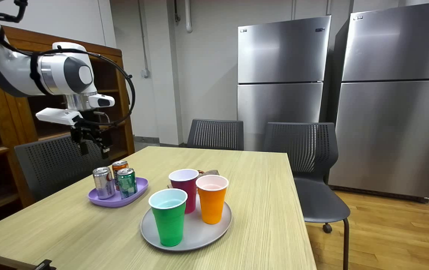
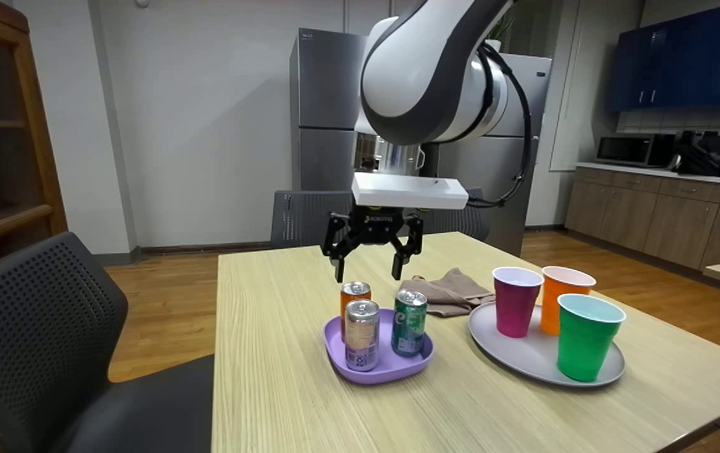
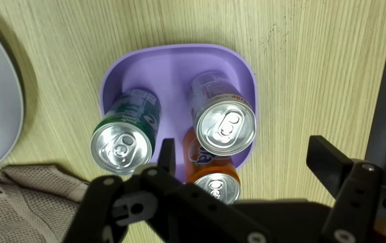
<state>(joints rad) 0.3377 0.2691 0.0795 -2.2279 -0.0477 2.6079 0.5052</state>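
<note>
My gripper (image 2: 368, 269) is open and empty above the purple tray (image 2: 391, 371), in the air over the far side of the cans. Three small cans stand upright in the tray: an orange can (image 2: 355, 290), a silver can (image 2: 362, 340) and a green can (image 2: 409, 324). The gripper touches none of them. In the wrist view the fingers (image 3: 242, 150) are spread wide. The orange can (image 3: 206, 165) shows between them, nearer the left finger, its top partly hidden by the gripper. The silver can (image 3: 226, 128) and green can (image 3: 122, 148) show farther up.
A grey plate (image 1: 199, 242) on the table holds a green cup (image 1: 169, 221), a purple cup (image 1: 190, 187) and an orange cup (image 1: 212, 202). A brown cloth (image 2: 451, 292) lies behind the plate. Dark chairs (image 1: 300, 150) stand round the table, with a wooden cabinet (image 1: 12, 93) nearby.
</note>
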